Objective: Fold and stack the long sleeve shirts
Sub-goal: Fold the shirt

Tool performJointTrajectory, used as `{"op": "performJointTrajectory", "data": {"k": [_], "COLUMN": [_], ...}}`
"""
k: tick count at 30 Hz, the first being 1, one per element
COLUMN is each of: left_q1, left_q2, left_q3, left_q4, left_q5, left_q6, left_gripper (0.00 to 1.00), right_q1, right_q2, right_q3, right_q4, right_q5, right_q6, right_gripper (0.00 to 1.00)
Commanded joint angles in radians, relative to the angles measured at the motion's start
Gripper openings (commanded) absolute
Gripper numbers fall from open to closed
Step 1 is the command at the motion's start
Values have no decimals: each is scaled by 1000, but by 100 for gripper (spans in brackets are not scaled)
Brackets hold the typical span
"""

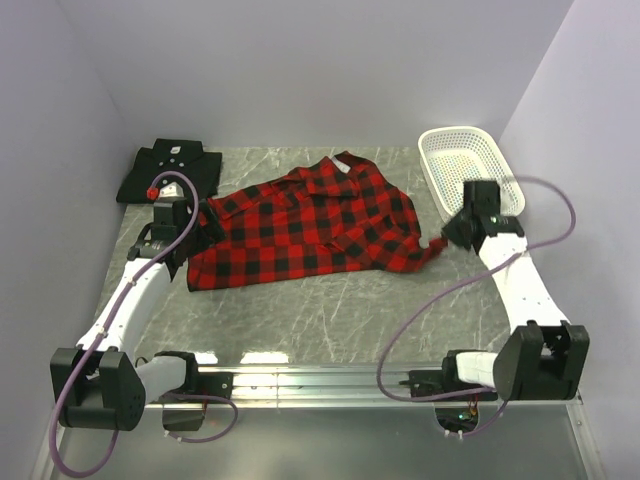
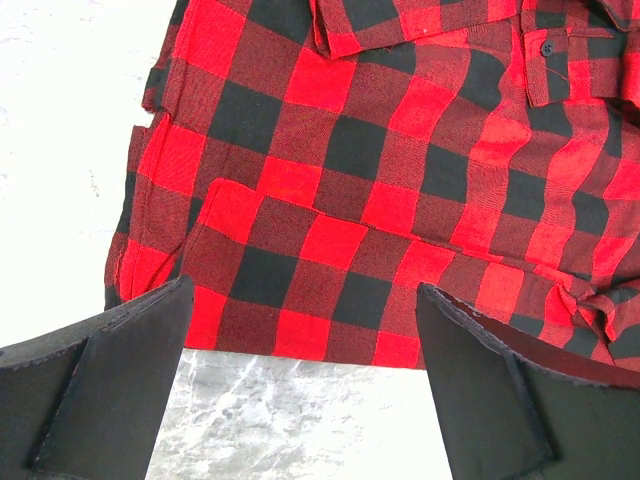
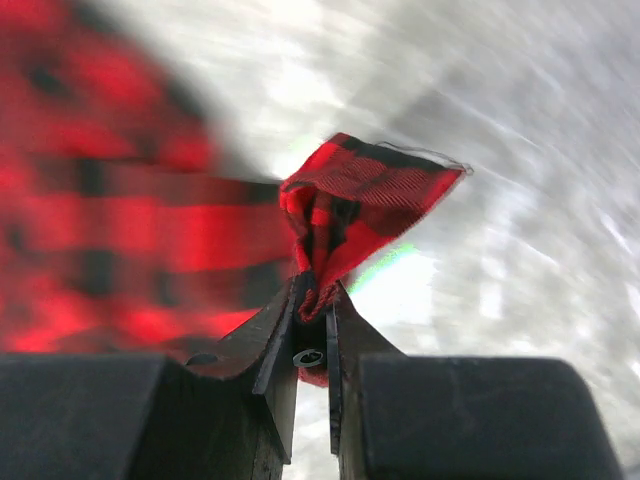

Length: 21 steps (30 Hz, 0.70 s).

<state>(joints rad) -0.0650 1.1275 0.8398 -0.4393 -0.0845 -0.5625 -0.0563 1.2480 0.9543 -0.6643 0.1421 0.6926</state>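
Pinching plaid shirt point(image 1: 300, 225) corner in right gripper point(image 3: 312, 300), centre right; with left gripper point(image 2: 300, 315) spread wide above hem, centre left.

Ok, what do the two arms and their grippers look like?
Both the left arm and right arm have white links with black joints and bases. A mauve cable loops along each. The left gripper and right gripper are black, with flat wedge-shaped fingers. A small red knob sits at the left wrist.
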Motion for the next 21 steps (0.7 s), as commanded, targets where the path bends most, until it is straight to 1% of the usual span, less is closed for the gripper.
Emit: {"op": "performJointTrajectory", "data": {"k": [1, 2, 4, 6, 9, 14, 17, 21], "left_q1": [-2, -2, -2, -2, -1, -1, -1, 1], "left_q2": [-2, -3, -3, -6, -5, -8, -3, 0], "left_q3": [-4, -5, -5, -7, -10, -13, -15, -15], "left_q4": [7, 5, 8, 8, 10, 11, 11, 11], "left_q5": [-12, -11, -15, -14, -12, -20, -14, -17], "left_q6": [10, 10, 9, 9, 7, 6, 6, 6], "left_gripper": [99, 99, 99, 99, 99, 99, 99, 99], "right_q1": [122, 171, 213, 246, 277, 296, 306, 323], "right_q2": [20, 45, 108, 167, 240, 352, 427, 539], "right_q3": [220, 312, 392, 492, 604, 741, 851, 968], "right_q4": [12, 6, 8, 38, 87, 184, 239, 269], "right_q5": [16, 25, 63, 32, 13, -6, -24, -41], "right_q6": [-60, -92, -120, -154, -162, -122, -104, -97], "right_gripper": [0, 0, 0, 0, 0, 0, 0, 0]}}
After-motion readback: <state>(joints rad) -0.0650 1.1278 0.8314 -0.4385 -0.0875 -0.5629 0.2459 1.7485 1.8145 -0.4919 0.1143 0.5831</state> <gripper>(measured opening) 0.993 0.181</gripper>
